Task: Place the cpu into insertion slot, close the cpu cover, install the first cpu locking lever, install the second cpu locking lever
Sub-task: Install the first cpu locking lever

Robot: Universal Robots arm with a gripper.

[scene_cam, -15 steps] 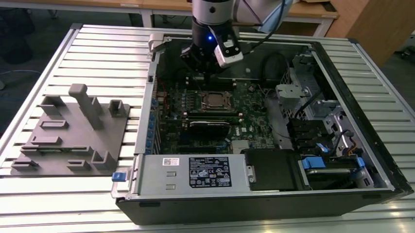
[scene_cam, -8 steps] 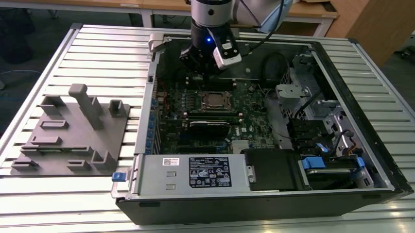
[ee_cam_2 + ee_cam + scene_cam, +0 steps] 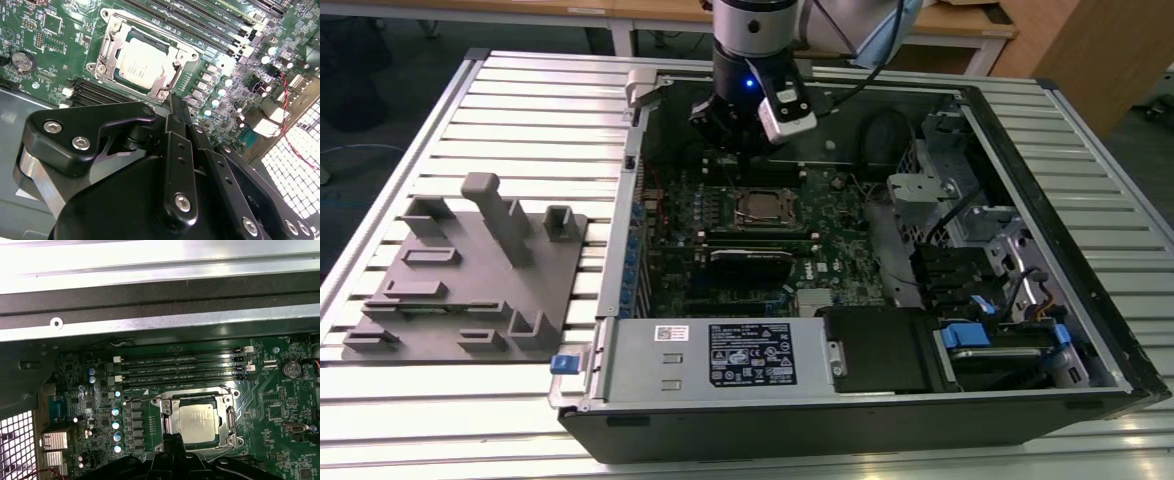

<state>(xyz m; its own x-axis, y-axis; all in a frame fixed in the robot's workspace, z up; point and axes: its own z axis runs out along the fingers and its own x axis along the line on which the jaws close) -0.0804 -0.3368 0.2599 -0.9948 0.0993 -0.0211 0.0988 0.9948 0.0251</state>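
The cpu (image 3: 141, 62) lies flat in the insertion slot (image 3: 98, 68) of the green motherboard, its silver-grey top facing up; it also shows as the cpu (image 3: 199, 421) and the cpu (image 3: 758, 205). The cpu cover (image 3: 108, 46) lies down around the chip as a silver frame. Thin metal lever rods stick up and out from that frame. My gripper (image 3: 172, 100) hangs just above the board beside the socket, shut, with nothing in it. In the exterior view the gripper (image 3: 731, 158) is inside the open case, near its back wall.
The long black memory slots (image 3: 180, 370) run beside the socket. The case's metal wall (image 3: 150, 322) stands close behind them. A power supply box (image 3: 720, 355) with a white label fills the case's front. A grey fixture (image 3: 467, 270) stands on the slatted table at the exterior view's left.
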